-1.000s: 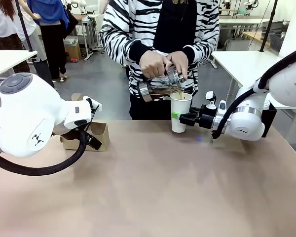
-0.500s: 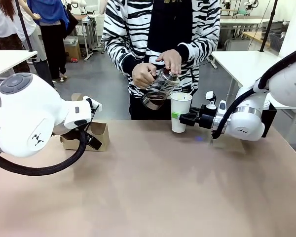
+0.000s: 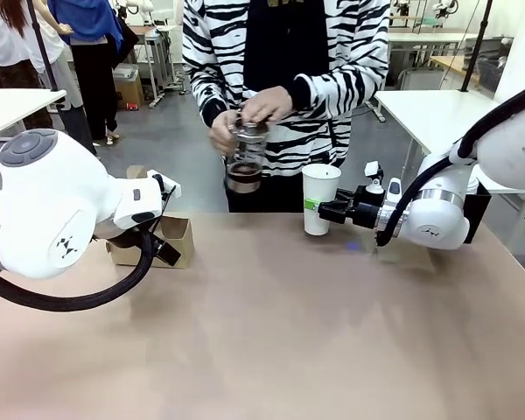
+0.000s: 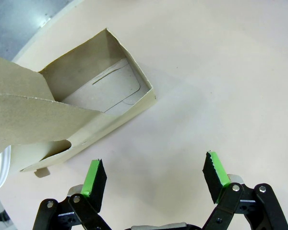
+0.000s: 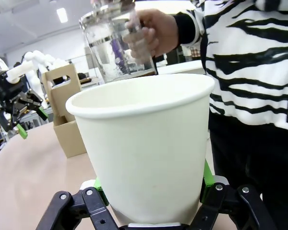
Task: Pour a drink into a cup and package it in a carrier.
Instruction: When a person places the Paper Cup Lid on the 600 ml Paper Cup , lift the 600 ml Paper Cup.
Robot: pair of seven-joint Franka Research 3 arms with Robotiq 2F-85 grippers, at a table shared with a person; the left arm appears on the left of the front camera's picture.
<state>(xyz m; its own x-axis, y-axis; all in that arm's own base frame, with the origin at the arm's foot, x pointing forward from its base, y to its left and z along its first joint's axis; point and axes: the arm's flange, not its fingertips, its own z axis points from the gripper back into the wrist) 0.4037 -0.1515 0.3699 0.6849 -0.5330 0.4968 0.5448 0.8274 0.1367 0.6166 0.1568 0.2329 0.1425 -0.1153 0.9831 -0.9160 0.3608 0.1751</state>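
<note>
From the front, the right tool (image 3: pixel 322 208) was closed round the lower part of the tall white cup (image 3: pixel 320 185), which stood upright on the bench (image 3: pixel 289 332) near its far edge. The person across from it held a glass jug (image 3: pixel 244 156) upright in both hands, off to the side of the cup and well clear of its rim, with a little brown drink (image 3: pixel 243 179) in the bottom. Over on the left, the left tool (image 3: pixel 164 248) hung just beside the brown carrier (image 3: pixel 179 238). From the left wrist, that tool's jaws stood wide apart with nothing between them, over bare bench, and the carrier's open slot lay just ahead, empty. From the right wrist, the green pads pressed either side of the cup; I couldn't see inside the cup, so how full it was I can't say. The carrier stood well apart beyond it. To me the pouring looked finished, and packaging was the step coming up. The next move would call for carrying the cup level across to the carrier and lowering it straight into a slot.
</note>
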